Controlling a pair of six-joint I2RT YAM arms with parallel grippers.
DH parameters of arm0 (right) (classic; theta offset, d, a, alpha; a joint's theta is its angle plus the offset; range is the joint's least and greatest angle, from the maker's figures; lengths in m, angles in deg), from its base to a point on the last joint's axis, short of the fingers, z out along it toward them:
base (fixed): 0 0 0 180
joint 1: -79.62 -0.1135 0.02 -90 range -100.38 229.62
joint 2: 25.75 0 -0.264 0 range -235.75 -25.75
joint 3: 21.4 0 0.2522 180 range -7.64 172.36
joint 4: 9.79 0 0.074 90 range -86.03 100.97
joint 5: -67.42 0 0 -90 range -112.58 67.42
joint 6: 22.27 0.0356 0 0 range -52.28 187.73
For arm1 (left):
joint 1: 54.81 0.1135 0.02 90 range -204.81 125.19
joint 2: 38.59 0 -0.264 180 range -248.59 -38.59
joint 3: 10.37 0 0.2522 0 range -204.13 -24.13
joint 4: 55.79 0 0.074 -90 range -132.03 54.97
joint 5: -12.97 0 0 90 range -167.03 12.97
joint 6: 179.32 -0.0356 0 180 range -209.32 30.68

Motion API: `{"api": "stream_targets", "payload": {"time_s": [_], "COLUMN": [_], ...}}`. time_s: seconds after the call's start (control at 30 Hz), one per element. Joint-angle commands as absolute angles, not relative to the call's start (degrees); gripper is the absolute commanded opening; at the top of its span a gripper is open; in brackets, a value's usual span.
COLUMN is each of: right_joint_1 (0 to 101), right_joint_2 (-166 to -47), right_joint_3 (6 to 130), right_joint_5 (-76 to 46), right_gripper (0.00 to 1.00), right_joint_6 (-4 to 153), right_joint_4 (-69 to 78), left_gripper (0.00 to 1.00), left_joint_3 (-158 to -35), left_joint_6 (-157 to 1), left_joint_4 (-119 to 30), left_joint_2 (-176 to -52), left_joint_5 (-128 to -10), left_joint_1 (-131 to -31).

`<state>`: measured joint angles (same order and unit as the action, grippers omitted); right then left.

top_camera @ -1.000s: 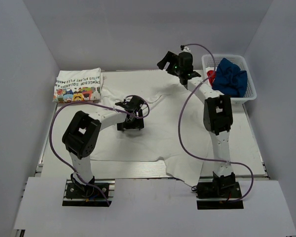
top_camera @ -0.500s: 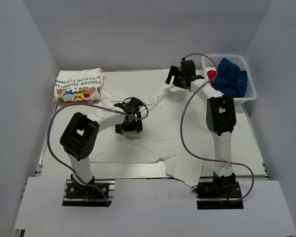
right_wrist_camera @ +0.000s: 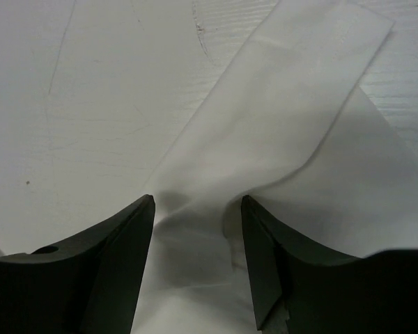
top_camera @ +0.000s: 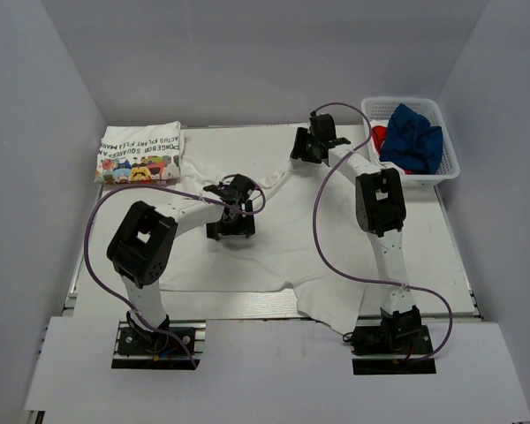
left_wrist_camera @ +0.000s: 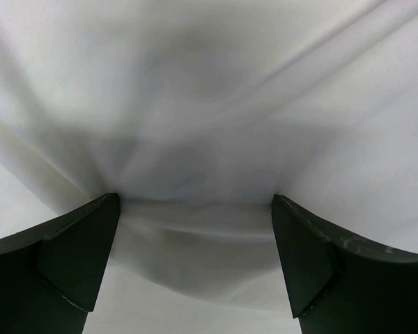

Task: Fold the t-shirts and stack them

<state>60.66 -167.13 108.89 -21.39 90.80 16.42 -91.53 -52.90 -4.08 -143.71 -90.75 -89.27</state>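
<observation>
A plain white t-shirt (top_camera: 287, 238) lies spread over the middle of the table, wrinkled, with one corner hanging over the near edge. My left gripper (top_camera: 229, 223) is down on its left part. In the left wrist view the left gripper (left_wrist_camera: 195, 202) is open, its fingers wide apart with a soft ridge of white cloth (left_wrist_camera: 209, 104) between them. My right gripper (top_camera: 306, 147) is at the shirt's far sleeve. Its fingers straddle a fold of the sleeve (right_wrist_camera: 292, 90), and the right gripper (right_wrist_camera: 198, 200) is open, the jaws partly narrowed, apart from each other.
A folded white tee with colourful print and black lettering (top_camera: 140, 152) lies at the far left corner. The white lattice basket (top_camera: 448, 146) at the far right holds a navy tee (top_camera: 412, 137) and a cloth showing red (top_camera: 379, 135). Bare tabletop (right_wrist_camera: 90, 90) lies left of the sleeve.
My right gripper has come down onto the sleeve, and its jaws have narrowed. The left gripper has stayed on the cloth.
</observation>
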Motion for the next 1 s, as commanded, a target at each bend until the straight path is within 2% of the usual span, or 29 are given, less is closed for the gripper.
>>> {"api": "stream_targets", "payload": {"time_s": [0.0, 0.1, 0.13, 0.2, 0.4, 0.5, 0.67, 0.83, 0.93, 0.97], "right_joint_1": [60.11, 59.85, 60.02, 60.2, 60.73, 60.81, 61.42, 60.11, 59.85, 59.85], "right_joint_2": [-168.57, -168.92, -168.31, -166.82, -155.23, -145.31, -132.84, -124.72, -123.39, -124.7], "right_joint_3": [111.8, 112.24, 111.81, 110.58, 91.08, 77.73, 58.22, 49.84, 52.03, 56.21], "right_joint_5": [-22.32, -22.32, -22.32, -25.99, -35.46, -41.29, -42.18, -38.32, -38.83, -39.36], "right_gripper": [0.58, 0.3, 0.14, 0.0, 0.0, 0.0, 0.0, 0.0, 0.0, 0.0], "right_joint_6": [90.22, 91.01, 91.02, 92.07, 94.88, 96.72, 100.85, 103.93, 104.02, 104.46], "right_joint_4": [14.25, 13.9, 13.9, 12.76, 8.99, 8.1, 10.56, 11.88, 11.97, 11.7], "left_gripper": [1.0, 1.0, 1.0, 1.0, 1.0, 1.0, 1.0, 1.0, 1.0, 1.0], "left_joint_3": [-89.52, -89.52, -89.52, -89.52, -89.52, -89.52, -88.12, -85.74, -85.13, -85.13], "left_joint_6": [-53.55, -53.02, -53.02, -53.02, -54.25, -57.24, -60.32, -61.11, -61.11, -61.11], "left_joint_4": [-3.27, -3.27, -3.27, -3.27, -4.32, -4.94, -6.35, -8.36, -8.9, -8.9], "left_joint_2": [-143.0, -143.0, -143.0, -143.0, -143.0, -142.48, -140.28, -137.82, -137.82, -138.69], "left_joint_5": [-89.34, -89.34, -89.34, -89.34, -89.34, -92.06, -90.84, -89.6, -90.13, -90.65], "left_joint_1": [-89.44, -89.44, -89.44, -89.44, -89.44, -90.05, -91.29, -92.96, -93.49, -93.49]}}
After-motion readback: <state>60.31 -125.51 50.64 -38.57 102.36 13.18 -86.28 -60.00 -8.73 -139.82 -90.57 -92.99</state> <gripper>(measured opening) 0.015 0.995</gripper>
